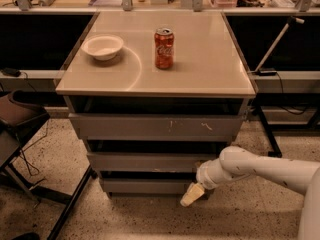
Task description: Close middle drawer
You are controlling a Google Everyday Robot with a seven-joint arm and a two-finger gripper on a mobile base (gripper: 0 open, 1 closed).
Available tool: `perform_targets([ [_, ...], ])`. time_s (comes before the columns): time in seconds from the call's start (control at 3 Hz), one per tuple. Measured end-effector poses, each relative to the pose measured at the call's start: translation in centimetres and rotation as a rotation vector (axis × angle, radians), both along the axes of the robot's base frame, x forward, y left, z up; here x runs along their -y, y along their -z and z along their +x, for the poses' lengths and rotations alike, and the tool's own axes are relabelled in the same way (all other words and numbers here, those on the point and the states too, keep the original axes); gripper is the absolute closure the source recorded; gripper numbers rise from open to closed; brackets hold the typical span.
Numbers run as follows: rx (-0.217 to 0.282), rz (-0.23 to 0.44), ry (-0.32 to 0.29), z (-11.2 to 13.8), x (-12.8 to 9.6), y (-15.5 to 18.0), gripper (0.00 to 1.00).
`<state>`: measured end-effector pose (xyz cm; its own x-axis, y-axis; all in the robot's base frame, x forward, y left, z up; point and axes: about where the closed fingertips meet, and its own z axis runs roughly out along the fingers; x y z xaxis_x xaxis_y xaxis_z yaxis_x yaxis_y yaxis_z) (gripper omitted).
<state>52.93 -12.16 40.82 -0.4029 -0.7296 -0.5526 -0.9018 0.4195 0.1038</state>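
The grey cabinet has three drawer fronts under its tan top (200,79). The middle drawer (145,161) has a plain grey flat front and stands out a little from the cabinet, with a dark gap above it. The scratched front (155,126) is above it and a narrower plain front (145,185) is below it. My gripper (192,194) is pale and points down and left in front of the lowest front's right end. My white wrist (212,173) lies at the right end of the middle drawer's front.
A red soda can (164,48) and a white bowl (102,46) stand on the cabinet top. A dark chair (20,116) and its black legs (70,204) are at the left. A black stand (267,129) is at the right. The floor is speckled.
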Motion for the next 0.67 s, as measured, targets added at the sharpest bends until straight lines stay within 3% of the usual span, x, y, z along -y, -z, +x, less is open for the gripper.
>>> perform_targets([
  [0.33,0.006,0.021,0.001,2.04,-0.09,-1.05,0.00],
  [0.67,0.006,0.021,0.001,2.04,-0.09,-1.05,0.00],
])
